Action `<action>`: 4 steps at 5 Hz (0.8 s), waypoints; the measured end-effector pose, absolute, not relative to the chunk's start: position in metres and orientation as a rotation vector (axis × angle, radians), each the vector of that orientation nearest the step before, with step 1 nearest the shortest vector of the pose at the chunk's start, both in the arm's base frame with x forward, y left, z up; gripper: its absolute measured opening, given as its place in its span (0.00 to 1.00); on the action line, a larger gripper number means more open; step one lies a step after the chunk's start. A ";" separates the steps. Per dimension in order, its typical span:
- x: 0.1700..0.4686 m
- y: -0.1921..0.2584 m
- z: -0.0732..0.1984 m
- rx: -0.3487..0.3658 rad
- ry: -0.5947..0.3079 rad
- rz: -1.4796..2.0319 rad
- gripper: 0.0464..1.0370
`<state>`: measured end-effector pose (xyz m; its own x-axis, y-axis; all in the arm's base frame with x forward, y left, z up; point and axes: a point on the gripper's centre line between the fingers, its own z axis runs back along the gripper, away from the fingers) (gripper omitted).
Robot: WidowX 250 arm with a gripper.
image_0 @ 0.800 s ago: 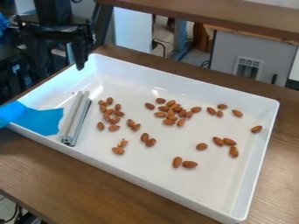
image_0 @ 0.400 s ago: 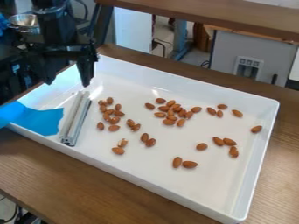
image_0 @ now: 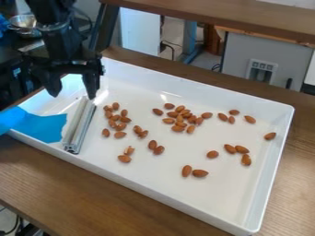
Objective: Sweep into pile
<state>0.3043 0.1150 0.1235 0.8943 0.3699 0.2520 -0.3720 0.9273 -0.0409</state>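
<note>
No single pile yet, almonds (image_0: 177, 128) strewn from 10 round to 5 o'clock; bar (image_0: 78, 125) at 9 o'clock ungrasped, my gripper (image_0: 72, 95) wide, empty

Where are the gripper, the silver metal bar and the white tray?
Gripper (image_0: 73, 95): camera view, midway between its fingertips.
Silver metal bar (image_0: 78, 125): camera view, middle of its length.
White tray (image_0: 160, 173): camera view, bare part of its floor.

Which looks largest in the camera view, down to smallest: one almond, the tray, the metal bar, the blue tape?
1. White tray
2. Blue tape and metal bar: too alike to rank
3. Almond
</note>
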 end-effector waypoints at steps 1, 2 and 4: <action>0.309 0.119 0.113 0.013 -0.263 0.423 0.96; 0.309 0.119 0.097 -0.004 -0.254 0.443 0.96; 0.307 0.118 0.072 -0.041 -0.264 0.418 0.96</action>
